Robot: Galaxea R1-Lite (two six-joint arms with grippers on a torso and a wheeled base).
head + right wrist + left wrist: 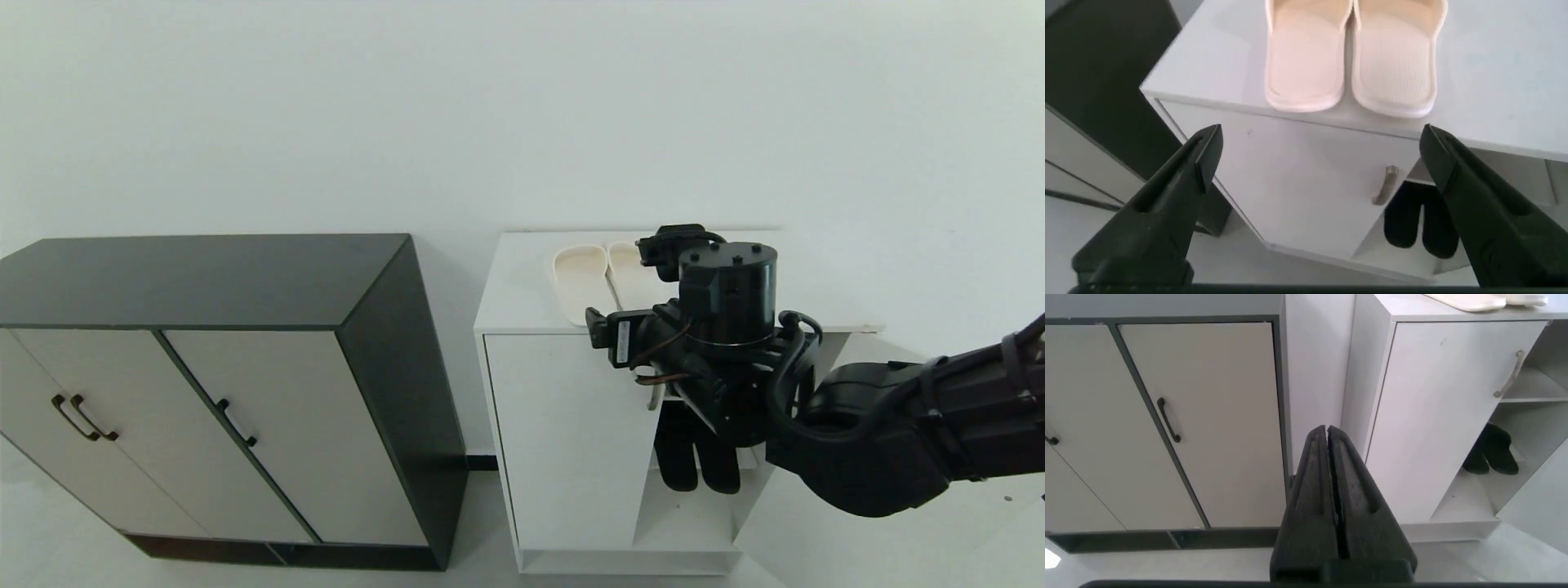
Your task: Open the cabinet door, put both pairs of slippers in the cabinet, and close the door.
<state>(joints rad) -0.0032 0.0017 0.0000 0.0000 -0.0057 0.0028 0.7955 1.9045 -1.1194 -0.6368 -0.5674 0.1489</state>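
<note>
A white cabinet (pixel 522 294) stands in the middle with its door (pixel 563 433) swung partly open. A black pair of slippers (pixel 695 459) stands on the floor of its compartment. A cream pair of slippers (pixel 586 279) lies side by side on the cabinet's top. My right gripper (pixel 637 286) hovers open over the top's front edge, above the cream slippers (pixel 1351 49) and the door handle (pixel 1384 184), with nothing between its fingers (pixel 1167 212). My left gripper (pixel 1328 433) is shut and empty, held low in front of the gap between the two cabinets.
A dark cabinet (pixel 204 367) with three shut pale doors and dark handles stands to the left of the white one, against a plain wall. A shelf (pixel 1535 385) crosses the white cabinet's inside above the black slippers (pixel 1490 449). Bare floor lies in front.
</note>
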